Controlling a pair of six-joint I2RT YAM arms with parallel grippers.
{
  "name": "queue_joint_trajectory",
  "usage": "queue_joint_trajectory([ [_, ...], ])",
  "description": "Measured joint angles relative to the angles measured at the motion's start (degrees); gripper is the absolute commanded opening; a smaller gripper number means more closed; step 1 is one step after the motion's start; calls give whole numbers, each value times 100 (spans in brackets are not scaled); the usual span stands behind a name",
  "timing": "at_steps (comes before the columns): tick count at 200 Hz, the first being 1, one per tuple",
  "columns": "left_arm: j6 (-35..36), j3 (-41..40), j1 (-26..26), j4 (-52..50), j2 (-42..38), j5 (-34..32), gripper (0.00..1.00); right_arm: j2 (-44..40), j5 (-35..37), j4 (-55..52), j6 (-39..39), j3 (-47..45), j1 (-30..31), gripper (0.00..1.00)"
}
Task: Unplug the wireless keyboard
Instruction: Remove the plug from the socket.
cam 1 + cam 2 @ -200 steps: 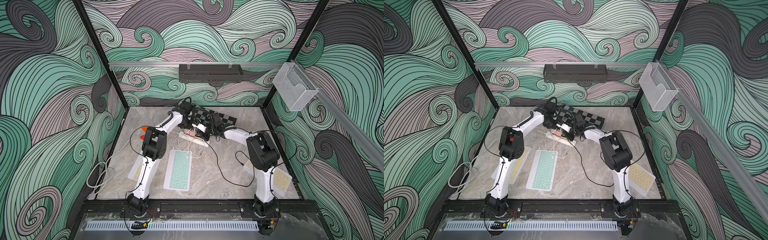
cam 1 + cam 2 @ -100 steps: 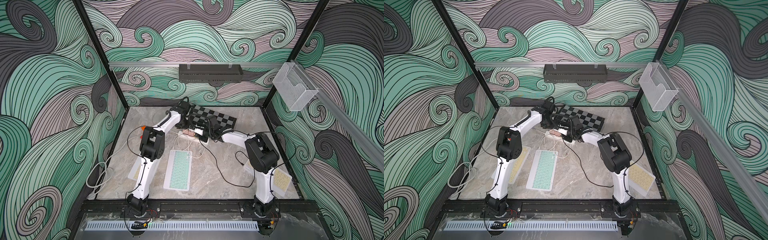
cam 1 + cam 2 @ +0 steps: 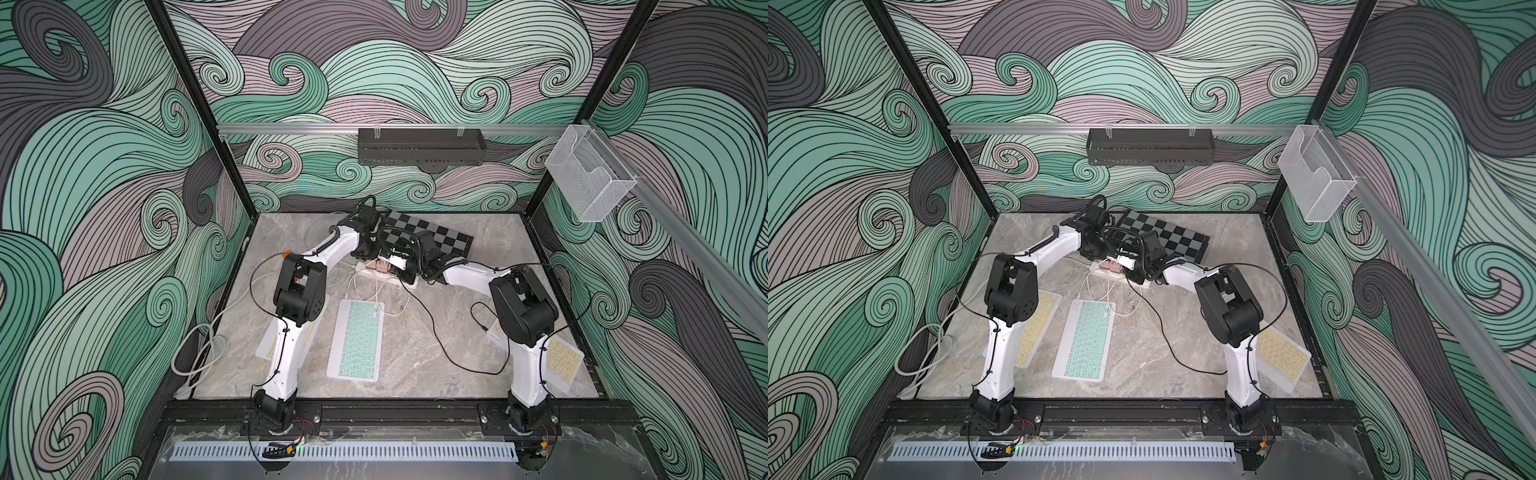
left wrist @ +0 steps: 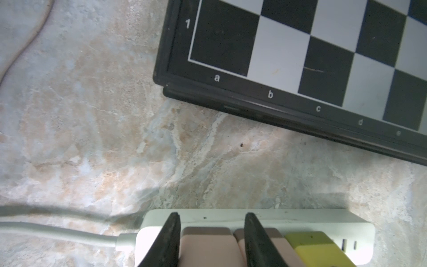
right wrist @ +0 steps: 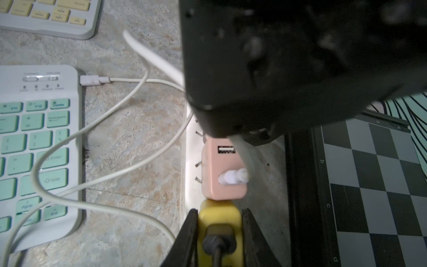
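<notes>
Nearest, the white wireless keyboard with mint-green keys [image 3: 357, 338] lies flat on the grey marbled worktop [image 3: 407, 374], on the near side of both tools. A thin white cable [image 5: 138, 80], its small plug at the keyboard's corner, loops toward the white plastic power strip [image 4: 254, 217]. There the right tool [image 5: 219, 210] is clamped on a yellow plug-in adapter [image 5: 219, 222] — the left tool [image 4: 211, 216] grips a pink adapter block [image 4: 205, 245] alongside. Beyond both tools lies a black-and-white chessboard [image 4: 300, 46].
</notes>
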Motion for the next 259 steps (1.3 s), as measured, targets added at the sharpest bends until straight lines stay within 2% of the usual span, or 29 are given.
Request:
queue_joint_trajectory([
  [65,-28,-118,0,181,-22,7,0,-129,-426,1403,962,-761,-127,0],
  [80,-28,-151,-2,256,-33,15,0,-129,-654,1526,1285,-811,-221,0],
  [100,-31,-201,-35,339,-55,0,0,-129,-745,1458,1322,-796,-258,0],
  [126,-63,-315,-42,411,-114,-22,0,-129,-573,1108,839,-658,-195,0],
  [161,-195,-656,-50,695,-293,-72,0,-190,-92,962,-398,-673,-20,0],
  [187,-295,-868,-63,925,-398,-140,0,-212,96,944,-673,-673,31,0],
  [232,-404,-1075,-111,1198,-494,-245,0,-42,-531,-192,654,101,-229,0],
  [259,-411,-1180,-149,1390,-533,-247,0,-26,-861,-535,1434,262,-369,0],
])
